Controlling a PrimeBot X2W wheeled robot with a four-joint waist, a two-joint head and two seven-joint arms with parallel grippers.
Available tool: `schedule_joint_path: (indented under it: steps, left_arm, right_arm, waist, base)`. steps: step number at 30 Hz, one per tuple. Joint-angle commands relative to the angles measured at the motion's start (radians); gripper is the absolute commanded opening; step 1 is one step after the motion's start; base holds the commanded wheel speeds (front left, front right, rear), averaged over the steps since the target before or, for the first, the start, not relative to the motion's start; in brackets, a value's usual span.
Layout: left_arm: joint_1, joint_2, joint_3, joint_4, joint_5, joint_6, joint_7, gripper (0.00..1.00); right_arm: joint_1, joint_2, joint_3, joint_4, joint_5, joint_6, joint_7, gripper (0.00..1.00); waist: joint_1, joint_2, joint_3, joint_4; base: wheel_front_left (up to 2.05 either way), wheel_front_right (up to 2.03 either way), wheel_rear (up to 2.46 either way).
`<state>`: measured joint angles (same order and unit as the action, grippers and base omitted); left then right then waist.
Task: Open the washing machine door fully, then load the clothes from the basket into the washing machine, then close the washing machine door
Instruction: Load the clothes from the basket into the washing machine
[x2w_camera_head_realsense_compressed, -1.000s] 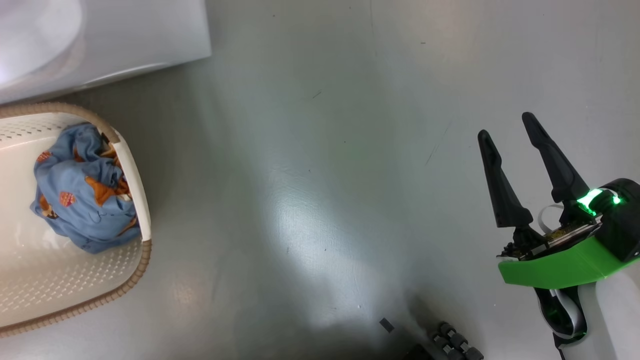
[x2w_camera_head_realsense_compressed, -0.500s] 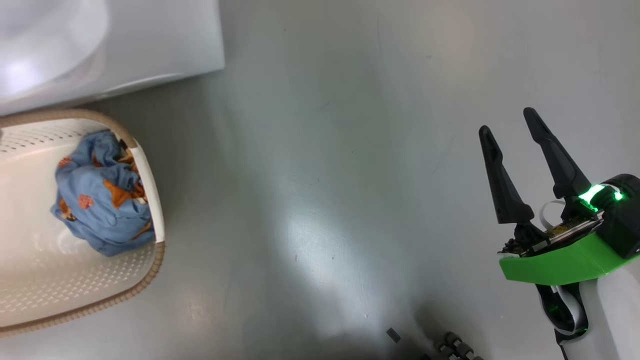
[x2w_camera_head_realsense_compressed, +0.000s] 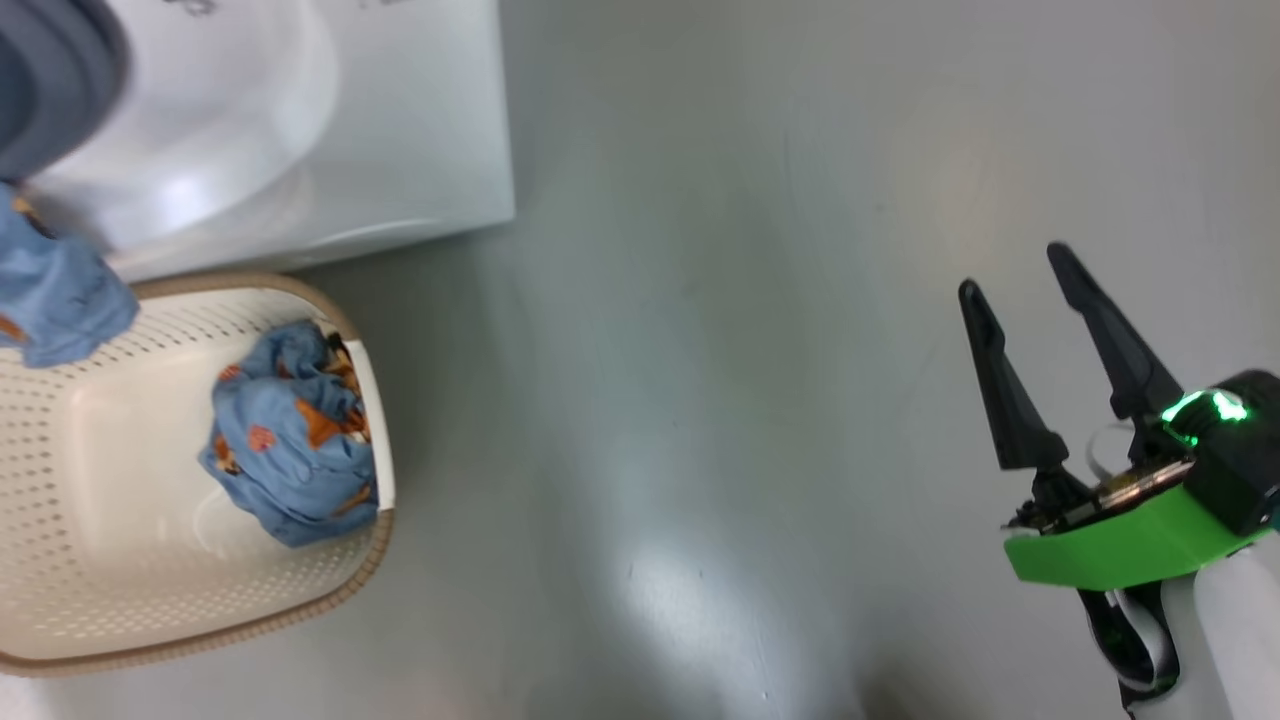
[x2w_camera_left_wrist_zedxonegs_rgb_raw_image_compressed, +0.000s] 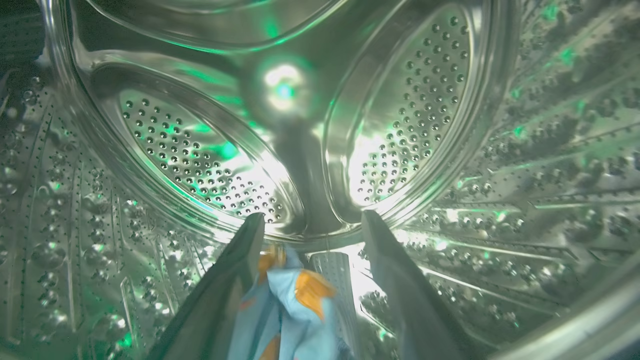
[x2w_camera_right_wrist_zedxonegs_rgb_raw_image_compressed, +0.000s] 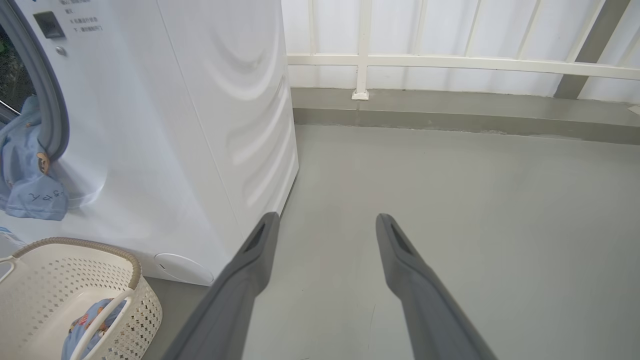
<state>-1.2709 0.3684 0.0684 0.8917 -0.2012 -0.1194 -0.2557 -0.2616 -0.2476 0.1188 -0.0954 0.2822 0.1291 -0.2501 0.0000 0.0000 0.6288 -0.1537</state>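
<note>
The washing machine (x2w_camera_head_realsense_compressed: 400, 120) stands at the top left, and its door is out of view. Inside the steel drum (x2w_camera_left_wrist_zedxonegs_rgb_raw_image_compressed: 200, 150) my left gripper (x2w_camera_left_wrist_zedxonegs_rgb_raw_image_compressed: 310, 217) is open, with light blue, orange-patched clothes (x2w_camera_left_wrist_zedxonegs_rgb_raw_image_compressed: 290, 305) lying loose between its fingers. A blue garment (x2w_camera_head_realsense_compressed: 55, 290) hangs over the grey gasket (x2w_camera_right_wrist_zedxonegs_rgb_raw_image_compressed: 55, 115) and down the machine's front (x2w_camera_right_wrist_zedxonegs_rgb_raw_image_compressed: 25, 180). Below it the basket (x2w_camera_head_realsense_compressed: 100, 520) holds another blue bundle (x2w_camera_head_realsense_compressed: 295, 450). My right gripper (x2w_camera_head_realsense_compressed: 1030, 270) hovers open and empty over the floor, far right of the basket.
Grey floor (x2w_camera_head_realsense_compressed: 700, 400) stretches between the basket and my right arm. In the right wrist view my right gripper (x2w_camera_right_wrist_zedxonegs_rgb_raw_image_compressed: 325, 217) points past the machine's white side (x2w_camera_right_wrist_zedxonegs_rgb_raw_image_compressed: 225, 125) toward a white railing (x2w_camera_right_wrist_zedxonegs_rgb_raw_image_compressed: 450, 62) and a low kerb.
The head camera has swung, sliding the whole picture right and down. The machine's gasket and a hanging blue garment have come into view at the left. My right gripper stays open.
</note>
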Motion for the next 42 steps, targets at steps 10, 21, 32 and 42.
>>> schedule_joint_path:
  steps: [10, 21, 32, 42]
  left_arm:
    - [0.326, 0.004, 0.024, -0.229, -0.06, -0.01, -0.006, 1.0]
    - [0.69, -0.046, 0.06, -0.49, -0.101, -0.006, -0.006, 1.0]
    - [1.009, -0.157, 0.085, -0.686, -0.095, 0.024, -0.006, 1.0]
    - [1.202, -0.267, 0.102, -0.774, -0.106, 0.024, -0.006, 1.0]
  right_arm:
    - [0.096, -0.006, 0.021, 0.003, -0.025, 0.002, -0.012, 1.0]
    - [0.154, 0.009, 0.026, 0.031, -0.04, 0.002, -0.011, 1.0]
    - [0.193, 0.026, 0.029, 0.04, -0.058, 0.002, 0.007, 1.0]
    - [0.236, 0.05, 0.037, 0.036, -0.077, 0.002, 0.032, 1.0]
  waist:
    - [0.0, 0.0, -0.176, 0.08]
    - [0.0, 0.0, -0.305, 0.094]
    - [0.0, 0.0, -0.405, 0.097]
    - [0.0, 0.0, -0.498, 0.1]
  base:
    - [0.0, 0.0, 0.0]
    - [0.0, 0.0, 0.0]
    - [0.0, 0.0, 0.0]
    - [0.0, 0.0, 0.0]
